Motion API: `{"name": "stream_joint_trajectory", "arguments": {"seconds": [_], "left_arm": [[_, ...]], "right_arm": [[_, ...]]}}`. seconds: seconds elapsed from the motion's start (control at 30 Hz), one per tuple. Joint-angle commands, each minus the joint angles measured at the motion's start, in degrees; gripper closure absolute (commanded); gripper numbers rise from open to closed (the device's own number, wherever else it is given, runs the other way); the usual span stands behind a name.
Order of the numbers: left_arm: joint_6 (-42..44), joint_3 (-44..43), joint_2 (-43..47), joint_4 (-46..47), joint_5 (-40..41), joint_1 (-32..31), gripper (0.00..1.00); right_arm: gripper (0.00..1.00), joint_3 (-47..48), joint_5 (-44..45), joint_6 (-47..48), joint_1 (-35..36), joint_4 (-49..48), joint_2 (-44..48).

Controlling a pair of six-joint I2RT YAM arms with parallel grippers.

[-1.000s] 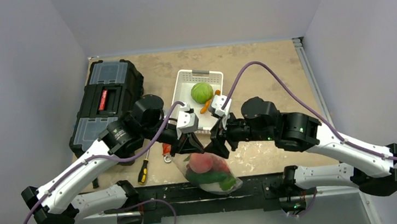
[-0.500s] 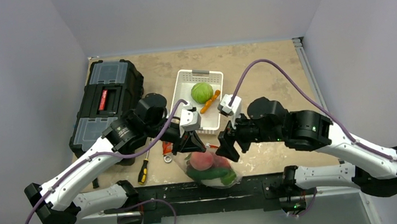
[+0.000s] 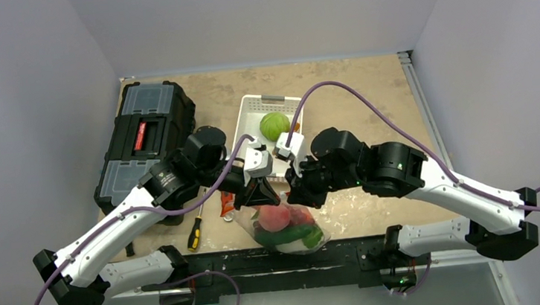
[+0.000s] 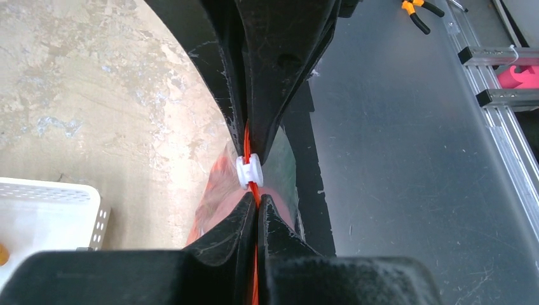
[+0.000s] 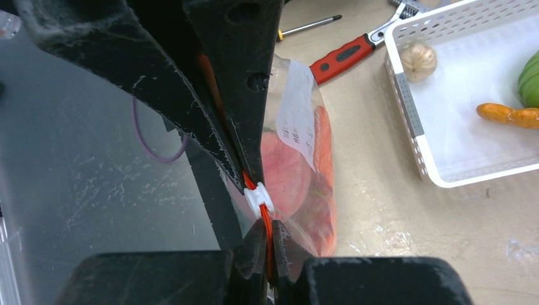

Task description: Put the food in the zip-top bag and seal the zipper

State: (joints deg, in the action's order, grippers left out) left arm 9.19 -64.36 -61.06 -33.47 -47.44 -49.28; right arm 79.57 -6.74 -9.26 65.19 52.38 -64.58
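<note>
Along the mouth of the zip-top bag (image 5: 299,165), your left gripper (image 4: 257,213) and right gripper (image 5: 267,238) each pinch the zipper (image 4: 253,189), flanking its white slider (image 5: 259,199) (likely keeping it taut to seal).

One each — zip-top bag (image 5: 299,121), white tray (image 3: 259,105), black toolbox (image 3: 147,138), screwdriver (image 3: 194,237), wrench (image 5: 346,56), cabbage (image 3: 273,126), carrot (image 5: 508,115), white radish (image 5: 418,60).

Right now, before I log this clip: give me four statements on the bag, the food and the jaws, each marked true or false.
1. The jaws of the left gripper are shut on the zipper. True.
2. The cabbage is in the zip-top bag. False: it sits in the white tray.
3. The peach is inside the zip-top bag. True.
4. The right gripper hangs open over the white tray. False: its jaws pinch the zipper beside the white slider.
</note>
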Motion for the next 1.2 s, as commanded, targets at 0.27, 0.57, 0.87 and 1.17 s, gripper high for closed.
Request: {"name": "stream_joint_trajectory", "arguments": {"seconds": [0.27, 0.57, 0.87, 1.17], "left_arm": [[-4.85, -2.12, 1.38, 8.20, -2.48, 0.22, 0.56], [-11.39, -0.97, -0.73, 14.26, -2.50, 1.13, 0.49], [-13.19, -0.46, -2.23, 16.23, -2.49, 1.64, 0.50], [-10.81, -1.79, -3.37, 12.98, -4.15, 1.64, 0.76]], "right_arm": [[1.00, -2.62, 4.37, 0.79, -0.50, -6.58, 4.05], [1.00, -5.29, 3.05, 1.94, -0.50, -10.33, 5.23], [1.00, -4.98, 2.00, 2.41, -0.50, -11.16, 5.18], [1.00, -6.19, 4.17, 1.85, -0.50, -12.22, 6.38]]}}
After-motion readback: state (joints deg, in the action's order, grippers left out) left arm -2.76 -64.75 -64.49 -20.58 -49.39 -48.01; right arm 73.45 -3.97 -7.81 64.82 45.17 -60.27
